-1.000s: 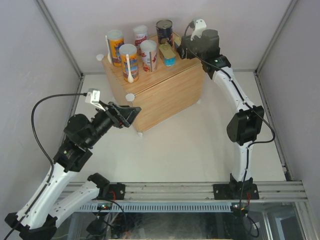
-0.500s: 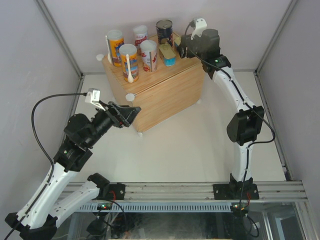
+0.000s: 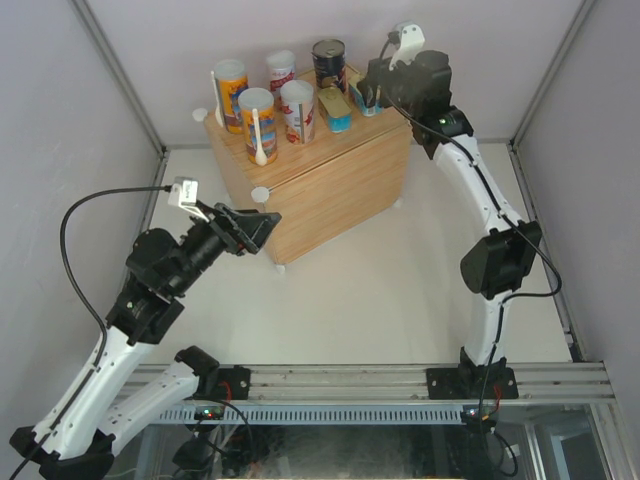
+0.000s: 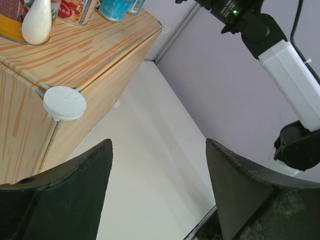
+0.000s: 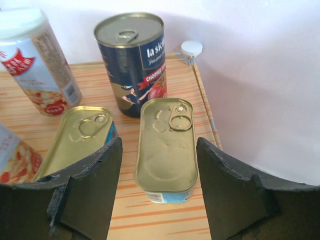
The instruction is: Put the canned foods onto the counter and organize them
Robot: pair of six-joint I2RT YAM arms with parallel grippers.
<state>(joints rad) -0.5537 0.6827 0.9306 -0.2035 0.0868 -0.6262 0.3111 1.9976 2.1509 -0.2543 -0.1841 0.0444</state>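
The wood-grain counter (image 3: 330, 185) carries all the canned foods: two orange-blue tubes (image 3: 231, 95) with white spoons, two white-red tubes (image 3: 297, 110), the dark-blue can (image 3: 329, 65) and two flat gold-teal tins (image 3: 335, 108). In the right wrist view one flat tin (image 5: 166, 150) stands on the counter (image 5: 165, 225) between my open right gripper (image 5: 159, 142), with gaps on both sides. The other tin (image 5: 82, 135), the dark-blue can (image 5: 132, 62) and a white-red tube (image 5: 37, 60) stand beside it. My left gripper (image 3: 262, 225) is open and empty by the counter's front corner (image 4: 64, 102).
The counter sits at the back of the white table (image 3: 400, 290), close to the rear wall. A white corner cap (image 5: 191, 48) marks the counter's far right edge beside the tin. Grey walls enclose both sides.
My right gripper has risen and shifted slightly back and right over the counter's far corner. The tins and the left arm have not moved.
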